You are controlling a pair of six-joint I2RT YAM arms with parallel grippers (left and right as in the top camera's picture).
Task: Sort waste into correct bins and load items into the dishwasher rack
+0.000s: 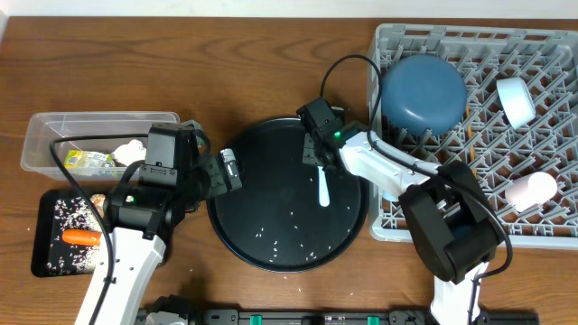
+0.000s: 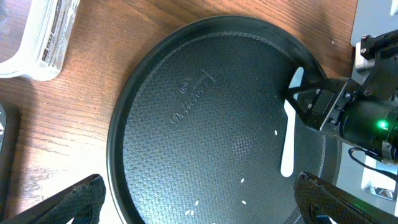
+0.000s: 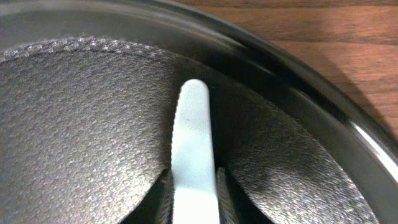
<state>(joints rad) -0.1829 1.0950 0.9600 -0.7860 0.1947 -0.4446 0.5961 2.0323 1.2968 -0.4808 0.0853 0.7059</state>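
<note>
Wooden desk (image 1: 226, 54): my right hand (image 1: 318, 159) is clamped on the white knife (image 1: 323, 188) at the round black tray's (image 1: 271, 208) three o'clock, I judge for lifting into the dishwasher rack (image 1: 542, 135). My left hand (image 1: 226, 170) hangs at nine, fingers apart.

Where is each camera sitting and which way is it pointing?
Overhead: above the table, facing straight down on both arms, round black tray, dishwasher rack.
Left wrist: above the tray's left side, looking down across it; its open gripper fingers at bottom corners.
Right wrist: low over the tray, close on the white knife between its own gripper fingers.
Shared: all three show the knife; left wrist also sees the right gripper holding it.
</note>
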